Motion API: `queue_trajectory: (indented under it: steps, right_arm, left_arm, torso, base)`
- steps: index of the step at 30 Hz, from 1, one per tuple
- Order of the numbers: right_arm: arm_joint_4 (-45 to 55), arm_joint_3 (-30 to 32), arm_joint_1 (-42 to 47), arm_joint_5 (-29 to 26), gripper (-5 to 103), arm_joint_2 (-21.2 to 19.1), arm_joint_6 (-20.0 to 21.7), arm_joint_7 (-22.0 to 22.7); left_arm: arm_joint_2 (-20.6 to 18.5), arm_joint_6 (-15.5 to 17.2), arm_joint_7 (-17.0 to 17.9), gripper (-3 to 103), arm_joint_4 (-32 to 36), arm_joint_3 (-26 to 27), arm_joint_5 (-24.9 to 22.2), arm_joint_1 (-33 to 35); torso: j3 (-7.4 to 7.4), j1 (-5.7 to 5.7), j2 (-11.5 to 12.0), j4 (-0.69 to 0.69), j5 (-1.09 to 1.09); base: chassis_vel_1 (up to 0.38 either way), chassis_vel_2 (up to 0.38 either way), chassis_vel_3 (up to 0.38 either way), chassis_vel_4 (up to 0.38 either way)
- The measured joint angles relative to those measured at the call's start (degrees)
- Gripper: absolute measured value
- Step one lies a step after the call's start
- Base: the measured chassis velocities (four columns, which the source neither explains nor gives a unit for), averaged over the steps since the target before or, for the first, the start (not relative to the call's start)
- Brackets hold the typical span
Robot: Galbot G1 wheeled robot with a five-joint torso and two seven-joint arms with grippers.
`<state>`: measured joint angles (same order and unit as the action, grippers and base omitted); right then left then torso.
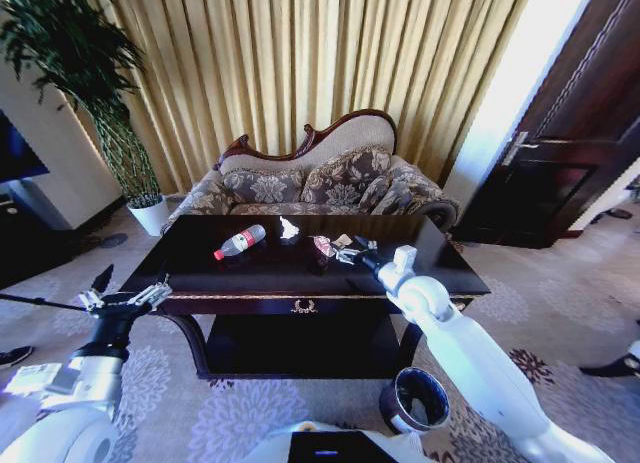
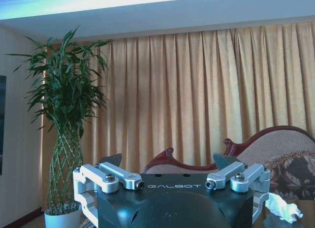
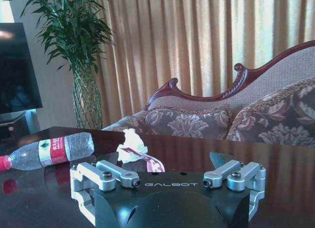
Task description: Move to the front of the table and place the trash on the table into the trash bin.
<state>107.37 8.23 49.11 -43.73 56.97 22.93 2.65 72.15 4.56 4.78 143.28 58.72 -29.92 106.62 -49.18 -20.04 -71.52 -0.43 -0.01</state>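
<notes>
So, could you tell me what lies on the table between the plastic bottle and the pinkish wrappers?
A crumpled white tissue lies between the clear, red-capped plastic bottle and the pinkish crumpled wrappers, as the head view shows.

Right arm is stretched way out forward, and the right gripper [image 1: 352,251] sits low with its jaws spread wide. Left arm is tucked in close on its own side, left gripper [image 1: 125,295] held level, jaws wide apart too.

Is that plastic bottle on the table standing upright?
No, the bottle lies on its side on the table, its red cap pointing toward the table's left front edge in the head view.
</notes>
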Motion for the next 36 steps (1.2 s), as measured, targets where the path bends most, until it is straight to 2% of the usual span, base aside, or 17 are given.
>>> queue_trajectory:
  steps: [8, 20, 21, 23, 25, 29, 31, 35, 36]
  right_arm:
    - [-5.0, -4.9, -3.9, 1.2, 100, 2.5, -0.3, -0.4]
    - [-10.6, -7.5, -7.1, 2.8, 100, 5.1, -0.3, -1.8]
    - [-11.3, -7.9, -7.5, 3.2, 103, 5.3, -0.3, -1.9]
    - [-12.1, -8.5, -8.0, 3.9, 96, 5.6, -0.3, -2.0]
    - [-12.4, -8.7, -8.1, 4.1, 96, 5.7, -0.3, -2.0]
    - [-13.6, -9.9, -9.2, 5.0, 75, 6.3, -1.1, -2.0]
    - [-13.9, -10.2, -9.5, 5.1, 75, 6.4, -1.4, -2.0]
    - [-14.3, -10.8, -10.4, 5.2, 53, 6.4, -1.8, -2.0]
    - [-14.3, -10.8, -10.4, 5.2, 53, 6.4, -1.8, -2.0]
  left_arm:
    - [0.7, 0.3, 0.2, 100, 0.0, 0.3, 0.1, 0.7]
    - [0.7, 0.3, 0.2, 100, 0.0, 0.6, 0.1, 1.1]
    - [0.7, 0.3, 0.2, 100, 0.0, 0.8, 0.1, 1.1]
    - [0.7, 0.3, 0.2, 100, 0.0, 1.1, 0.1, 1.3]
    - [0.7, 0.3, 0.2, 100, 0.0, 1.3, 0.1, 1.4]
    - [0.9, 0.1, 0.2, 100, 0.0, 1.8, 0.1, 1.6]
    - [1.0, 0.1, 0.2, 100, 0.0, 1.8, 0.1, 1.6]
    - [1.1, 0.1, 0.1, 100, 0.0, 2.2, 0.1, 1.7]
    - [1.1, 0.1, 0.1, 100, 0.0, 2.2, 0.1, 1.7]
  torso:
    - [0.01, 0.00, 0.0, 0.01, 0.00]
    - [0.00, 0.00, 0.0, 0.00, 0.00]
    - [0.00, 0.00, 0.0, 0.00, 0.00]
    - [0.00, 0.00, 0.0, 0.00, 0.00]
    - [0.00, 0.00, 0.0, 0.00, 0.00]
    - [0.00, 0.00, 0.0, 0.00, 0.00]
    - [0.00, 0.00, 0.0, 0.00, 0.00]
    - [0.00, 0.00, 0.0, 0.00, 0.00]
    - [0.00, 0.00, 0.0, 0.00, 0.00]
  base:
    - [0.000, 0.000, 0.000, 0.000]
    - [0.000, 0.000, 0.000, 0.000]
    - [0.000, 0.000, 0.000, 0.000]
    - [0.000, 0.000, 0.000, 0.000]
    - [0.000, 0.000, 0.000, 0.000]
    - [0.000, 0.000, 0.000, 0.000]
    - [0.000, 0.000, 0.000, 0.000]
    - [0.000, 0.000, 0.000, 0.000]
    - [0.000, 0.000, 0.000, 0.000]
